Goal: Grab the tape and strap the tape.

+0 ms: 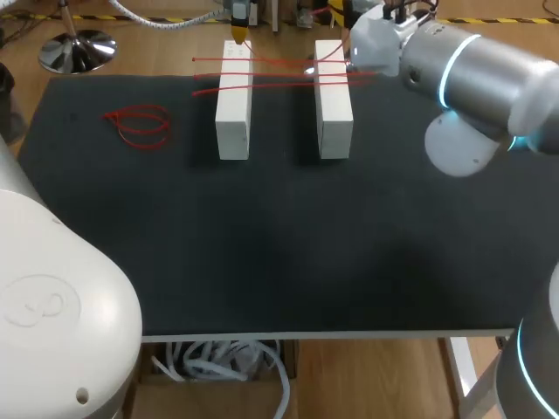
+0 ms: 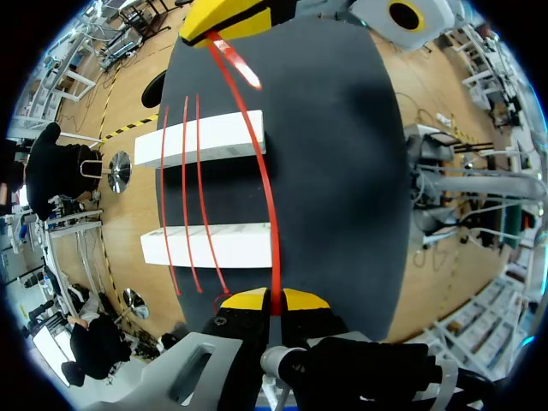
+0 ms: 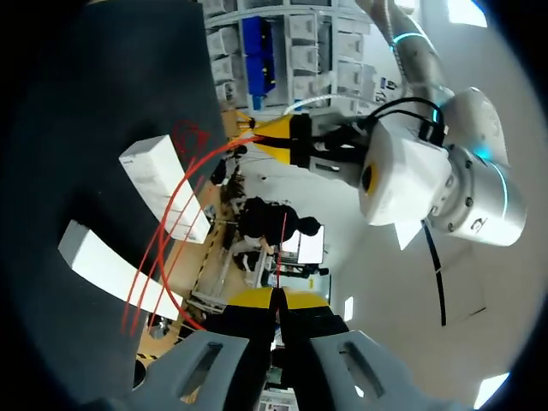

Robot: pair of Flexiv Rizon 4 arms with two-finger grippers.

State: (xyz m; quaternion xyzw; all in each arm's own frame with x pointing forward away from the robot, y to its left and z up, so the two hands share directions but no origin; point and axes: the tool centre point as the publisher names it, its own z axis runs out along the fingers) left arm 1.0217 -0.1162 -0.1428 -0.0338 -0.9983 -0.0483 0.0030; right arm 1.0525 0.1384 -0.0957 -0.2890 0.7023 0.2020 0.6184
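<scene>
Tape (image 2: pixel 273 214) spans gripper to gripper, crosswise over both blocks (image 1: pixel 234 100) at the desk's (image 1: pixel 279 244) far edge. Your left gripper (image 2: pixel 276 301) pinches one end and your right gripper (image 3: pixel 276 300) the other. Next wrap likely follows that line.

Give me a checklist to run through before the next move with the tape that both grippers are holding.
1. Left gripper shut on the tape: ok.
2. Right gripper shut on the tape's other end: ok.
3. Tape runs across both white blocks: ok.
4. Tape resting on the block tops: cannot tell; no view shows contact.
5. Three other tapes lying across both blocks, beside the held one and not crossing it: ok.
6. Spare tape pile on the table, apart from the blocks and both arms: ok.
</scene>
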